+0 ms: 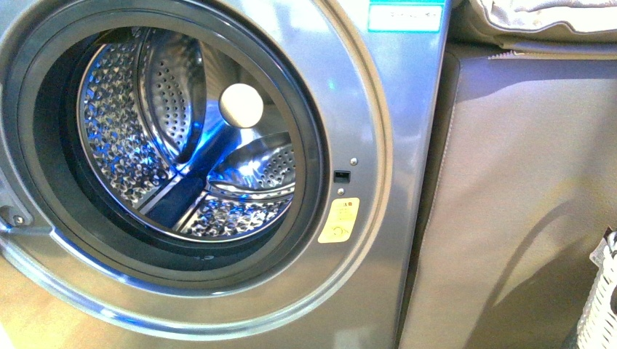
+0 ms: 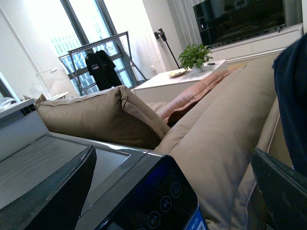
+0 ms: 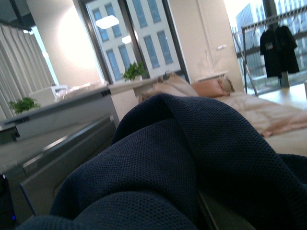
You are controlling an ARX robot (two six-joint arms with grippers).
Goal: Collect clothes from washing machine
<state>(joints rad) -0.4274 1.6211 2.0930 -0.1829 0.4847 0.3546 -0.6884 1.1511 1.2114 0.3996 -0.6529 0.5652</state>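
Front view first: the washing machine (image 1: pixel 378 218) fills the frame, porthole wide open, and the perforated steel drum (image 1: pixel 131 116) gleams blue and silver with no fabric showing inside it. The yellow warning sticker (image 1: pixel 339 219) sits on the grey front panel just right of the opening. Beside the machine stands the flat side of a beige sofa (image 1: pixel 524 203), and a sliver of white woven basket (image 1: pixel 600 298) shows at the lower right edge. Neither arm appears in this view.

Over to the right wrist view, and there are the clothes (image 3: pixel 192 158): dark navy, fine-meshed fabric heaped right in front of the lens and covering most of the picture. The right gripper is buried under that fabric, so whether it is clenched on the cloth cannot be told.

Now the left wrist view. The left gripper (image 2: pixel 173 158) is released, its dark fingers (image 2: pixel 53 196) spread wide at either side with nothing between them. Below it is the washer's glossy control panel (image 2: pixel 158 201) with round touch icons. A tan cushion (image 2: pixel 96 120) rests on the sofa near the machine's top. A strip of the same navy fabric hangs at that view's edge, in front of the sofa back. Far off, a drying rack (image 2: pixel 103 62) holds black shirts by the window.
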